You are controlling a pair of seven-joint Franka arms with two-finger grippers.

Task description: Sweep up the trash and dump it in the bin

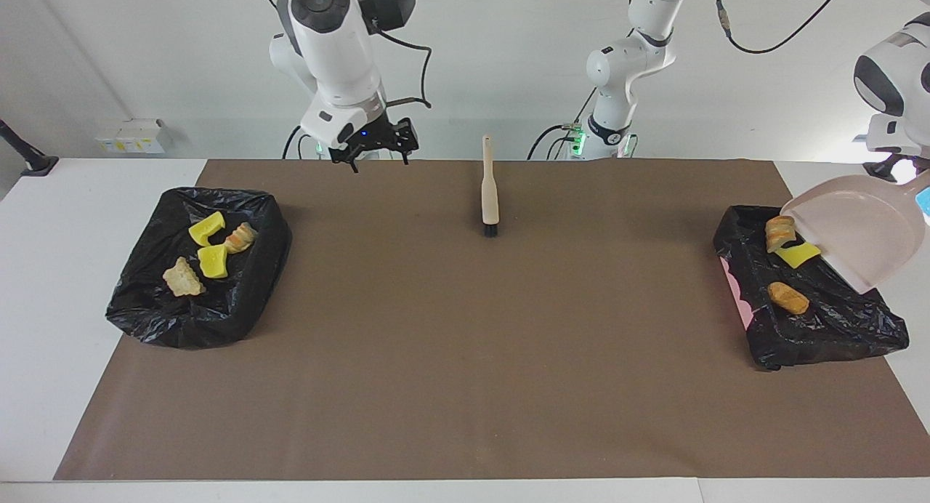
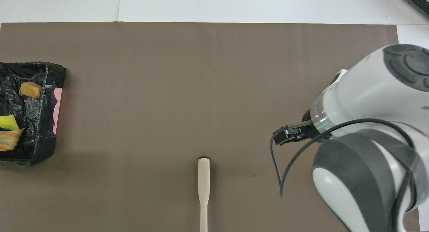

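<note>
Dustpan tipped over the bin at the left arm's end, three trash pieces coming off it, four in the other bin

Left gripper point(image 1: 895, 170) is at the frame edge, clamped on the handle of the beige dustpan point(image 1: 856, 235), which tilts steeply over the black-bagged bin point(image 1: 814, 321). A tan striped lump point(image 1: 779, 232) and a yellow sponge point(image 1: 798, 255) sit at the pan's lip, an orange lump point(image 1: 788, 297) lies on the bag. Right gripper point(image 1: 374, 145) hangs with fingers apart and nothing in them, over the brown mat between the brush and the other bin. Brush point(image 1: 490, 198) lies flat mid-mat, bristles pointing away from the robots. The other bin point(image 1: 211, 307) holds two yellow sponges point(image 1: 207, 228) and two tan lumps point(image 1: 183, 278)
</note>
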